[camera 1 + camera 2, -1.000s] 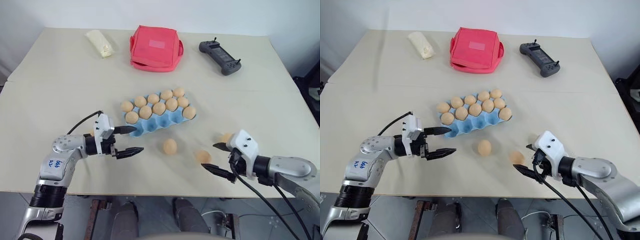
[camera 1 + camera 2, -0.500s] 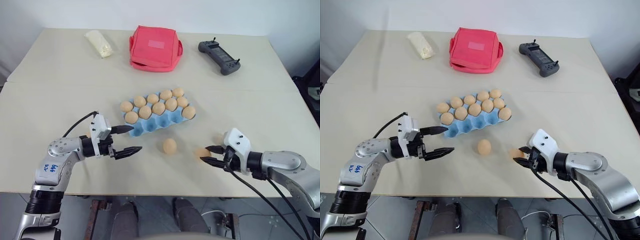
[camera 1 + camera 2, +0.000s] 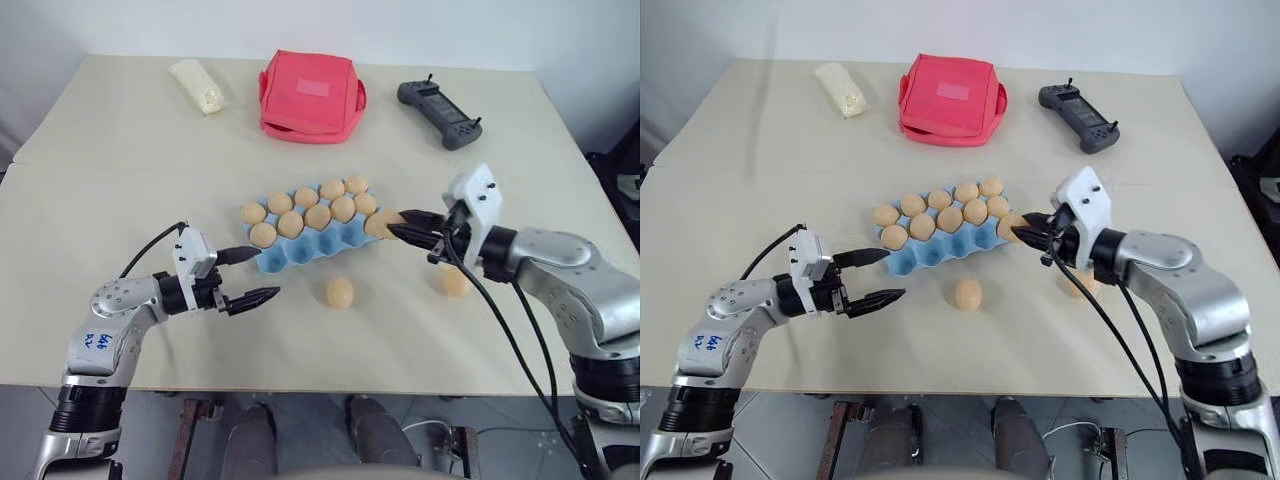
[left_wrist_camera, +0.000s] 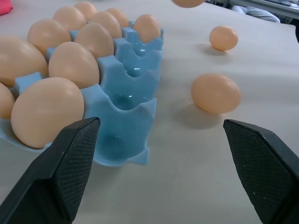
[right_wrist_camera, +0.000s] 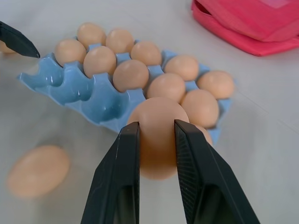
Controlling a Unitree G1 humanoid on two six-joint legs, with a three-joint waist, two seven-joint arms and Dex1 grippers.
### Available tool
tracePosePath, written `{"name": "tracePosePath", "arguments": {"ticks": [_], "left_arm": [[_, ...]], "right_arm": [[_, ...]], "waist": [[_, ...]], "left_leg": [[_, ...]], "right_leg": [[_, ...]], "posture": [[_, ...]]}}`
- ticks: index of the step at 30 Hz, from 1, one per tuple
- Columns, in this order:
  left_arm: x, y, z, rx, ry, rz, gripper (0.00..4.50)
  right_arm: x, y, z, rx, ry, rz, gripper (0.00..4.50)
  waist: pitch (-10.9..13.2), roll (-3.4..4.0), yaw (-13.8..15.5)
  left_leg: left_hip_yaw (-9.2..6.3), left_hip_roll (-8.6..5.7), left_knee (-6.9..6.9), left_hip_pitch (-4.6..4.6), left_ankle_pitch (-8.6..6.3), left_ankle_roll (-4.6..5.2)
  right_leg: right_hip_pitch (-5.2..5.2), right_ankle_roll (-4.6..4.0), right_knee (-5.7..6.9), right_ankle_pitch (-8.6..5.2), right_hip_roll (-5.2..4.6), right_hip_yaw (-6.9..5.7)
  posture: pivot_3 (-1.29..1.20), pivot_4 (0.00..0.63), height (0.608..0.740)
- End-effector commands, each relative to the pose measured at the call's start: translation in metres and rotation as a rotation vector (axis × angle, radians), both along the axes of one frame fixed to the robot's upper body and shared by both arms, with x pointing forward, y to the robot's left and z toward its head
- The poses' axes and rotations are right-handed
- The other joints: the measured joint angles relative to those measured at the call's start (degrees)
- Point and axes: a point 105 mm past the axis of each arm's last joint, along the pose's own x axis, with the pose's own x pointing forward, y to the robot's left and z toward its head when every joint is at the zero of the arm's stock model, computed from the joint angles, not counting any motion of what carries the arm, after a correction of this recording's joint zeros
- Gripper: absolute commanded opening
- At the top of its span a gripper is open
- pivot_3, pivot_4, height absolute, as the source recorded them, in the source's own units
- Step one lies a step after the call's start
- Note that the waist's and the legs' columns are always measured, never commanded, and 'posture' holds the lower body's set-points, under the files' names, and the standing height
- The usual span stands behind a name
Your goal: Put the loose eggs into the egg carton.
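Near the desk's (image 3: 120, 180) front edge, the left pincer (image 3: 252, 277) waits wide open and empty; three loose eggs (image 3: 339, 292) remain. The right pincer (image 3: 404, 229), newly clamped on an egg, has carried it up to the egg carton's (image 3: 300, 252) right end.

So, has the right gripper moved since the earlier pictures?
Yes. The right gripper, shut on an egg, has gone from the near table edge up to the right end of the egg carton, leaving the other loose eggs on the table.

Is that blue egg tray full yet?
Not full. The egg carton has empty cups along its front row, and three loose eggs lie on the table.
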Motion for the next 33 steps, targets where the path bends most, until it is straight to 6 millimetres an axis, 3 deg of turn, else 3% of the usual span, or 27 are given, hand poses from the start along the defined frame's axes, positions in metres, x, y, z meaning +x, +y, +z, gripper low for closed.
{"name": "tracePosePath", "arguments": {"ticks": [1,7,14,25,33], "left_arm": [[0.000,-0.004,0.010,-0.017,-0.055,-0.006,4.50],[-0.003,-0.004,0.009,-0.027,-0.060,0.008,4.50],[-0.004,-0.003,0.008,-0.027,-0.062,0.022,4.50],[0.000,-0.004,0.008,-0.032,-0.067,0.022,4.50],[0.004,-0.005,0.008,-0.032,-0.069,0.007,4.50]], "right_arm": [[0.012,0.008,0.003,-0.005,-0.035,0.001,0.70],[0.031,0.026,-0.006,-0.013,-0.040,0.022,0.70],[0.033,0.039,-0.006,-0.007,-0.051,0.066,0.70],[0.026,0.038,-0.003,-0.013,-0.060,0.077,4.33],[-0.002,0.019,0.011,-0.027,-0.070,0.124,4.42]], "waist": [[0.00,0.00,0.00],[0.00,0.01,-0.14],[0.01,0.03,-0.12],[0.01,0.03,-0.26],[0.02,0.04,0.02]], "left_leg": [[0.01,0.00,0.00,0.00,0.00,0.00],[0.10,0.02,0.00,-0.01,0.00,0.00],[0.11,0.03,0.03,-0.01,0.00,0.00],[0.11,0.03,0.02,-0.01,0.00,0.00],[0.11,0.03,0.01,-0.02,-0.01,-0.01]], "right_leg": [[-0.01,0.06,0.01,0.02,0.00,0.00],[-0.05,0.08,0.01,0.01,0.00,0.00],[-0.06,0.10,0.05,0.02,0.00,0.00],[-0.05,0.10,0.05,0.02,0.00,0.00],[-0.05,0.09,0.02,0.02,0.00,0.00]], "posture": [[0.00,0.150,0.740],[0.00,0.150,0.740],[0.00,0.150,0.740],[0.00,0.150,0.740],[0.00,0.150,0.740]]}}
